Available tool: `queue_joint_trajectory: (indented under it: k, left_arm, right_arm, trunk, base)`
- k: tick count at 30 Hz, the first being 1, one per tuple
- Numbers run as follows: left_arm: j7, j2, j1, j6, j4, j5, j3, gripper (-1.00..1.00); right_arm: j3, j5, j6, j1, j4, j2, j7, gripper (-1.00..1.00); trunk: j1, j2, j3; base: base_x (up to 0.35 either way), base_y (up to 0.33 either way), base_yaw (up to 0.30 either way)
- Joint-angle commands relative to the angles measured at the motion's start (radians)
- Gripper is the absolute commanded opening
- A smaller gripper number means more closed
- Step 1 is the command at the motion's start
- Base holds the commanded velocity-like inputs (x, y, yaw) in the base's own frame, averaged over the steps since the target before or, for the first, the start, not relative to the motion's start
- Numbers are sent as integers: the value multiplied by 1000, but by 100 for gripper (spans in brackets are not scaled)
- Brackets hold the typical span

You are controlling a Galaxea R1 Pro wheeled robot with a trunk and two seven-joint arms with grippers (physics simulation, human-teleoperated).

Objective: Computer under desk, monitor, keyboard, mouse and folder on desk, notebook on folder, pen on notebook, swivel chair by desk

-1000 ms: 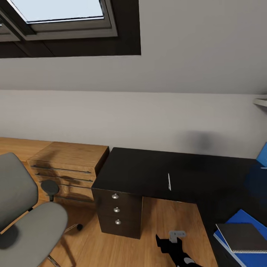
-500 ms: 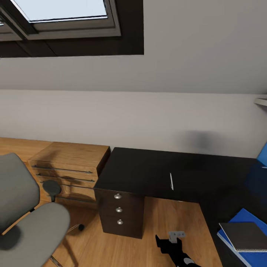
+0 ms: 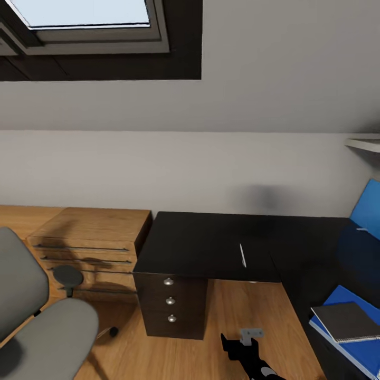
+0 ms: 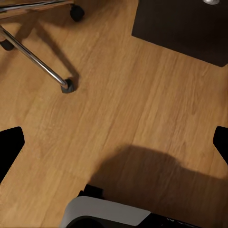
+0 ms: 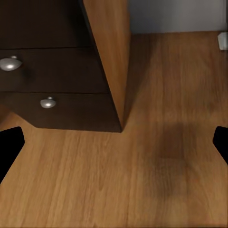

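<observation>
- Lying on the black-topped L-shaped bench (image 3: 211, 243): thin white pen (image 3: 242, 255); grey notebook (image 3: 348, 321) topping bright blue folder (image 3: 345, 295).
- Standing beside bench: grey swivel chair (image 3: 47, 327).
- Gaping apart: left claw (image 4: 114, 142), right claw (image 5: 114, 142).

Your right wrist camera looks down on the light wood floor (image 5: 156, 156). The desk's dark drawers (image 5: 57, 76) sit beside it, showing two round silver knobs (image 5: 10, 63). The right gripper (image 5: 114, 142) has its black fingertips (image 5: 10, 147) spread wide apart, nothing between them.
</observation>
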Motion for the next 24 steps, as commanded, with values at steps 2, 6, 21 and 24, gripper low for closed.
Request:
queue_joint_trajectory:
  k: [2,6,21,24]
  left_arm:
    - [8,1,0,-2,-2,4,-7,100]
    - [8,1,0,-2,-2,4,-7,100]
    - [8,-1,0,-2,0,1,-9,100]
    - [8,-1,0,-1,0,2,-9,100]
  right_arm:
    - [4,-11,-4,-1,3,0,8,100]
    - [2,-10,-5,-1,4,-4,8,100]
    - [2,-11,-7,4,3,-19,8,100]
    - [3,-11,-7,4,3,-18,8,100]
  trunk:
    - [0,-1,-1]
    - [0,-1,-1]
    - [-4,6,2]
    - [-15,27,12]
  base:
    - [0,65,-74]
    - [0,34,-39]
    - [0,4,-5]
    - [0,0,0]
